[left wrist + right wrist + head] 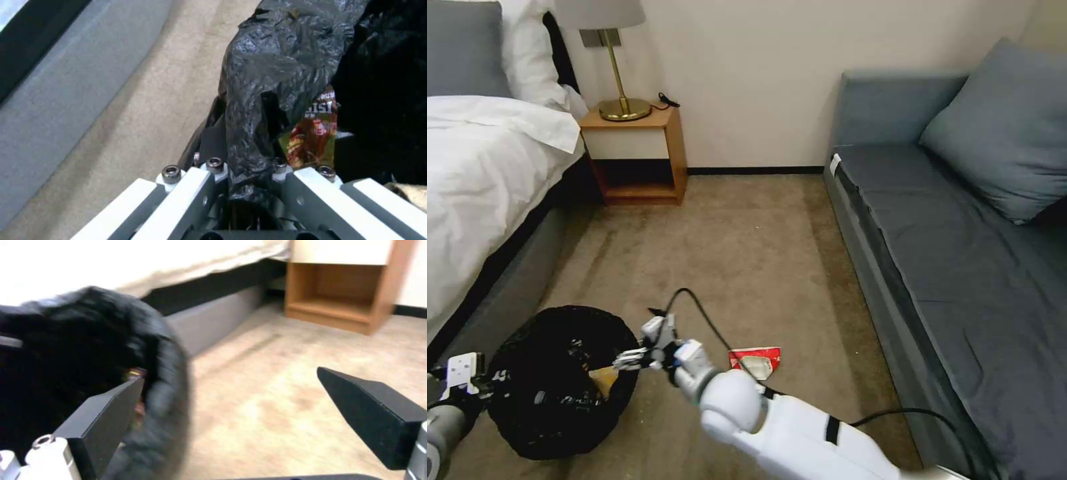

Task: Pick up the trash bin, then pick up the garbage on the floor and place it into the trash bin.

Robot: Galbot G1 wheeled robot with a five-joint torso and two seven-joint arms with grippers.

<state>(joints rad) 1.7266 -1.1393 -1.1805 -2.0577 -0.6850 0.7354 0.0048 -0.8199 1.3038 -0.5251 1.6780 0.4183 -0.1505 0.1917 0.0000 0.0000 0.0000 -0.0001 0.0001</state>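
The trash bin (560,413), lined with a crinkled black bag, stands low at the left beside the bed. My left gripper (490,385) is shut on the bin's left rim; in the left wrist view the black bag (267,66) is pinched in that gripper (247,173). Inside the bin lie a red snack wrapper (313,133) and a bit of tan paper (411,193). My right gripper (630,359) hovers at the bin's right rim, open and holding nothing (229,375), with the bin (66,373) by one finger. A red-and-white packet (755,360) lies on the carpet just right of that arm.
A white bed (480,187) runs along the left and a grey sofa (960,253) along the right. A wooden nightstand (637,157) with a brass lamp (620,100) stands against the far wall. Open carpet (727,253) lies between them. A black cable (707,320) loops off the right wrist.
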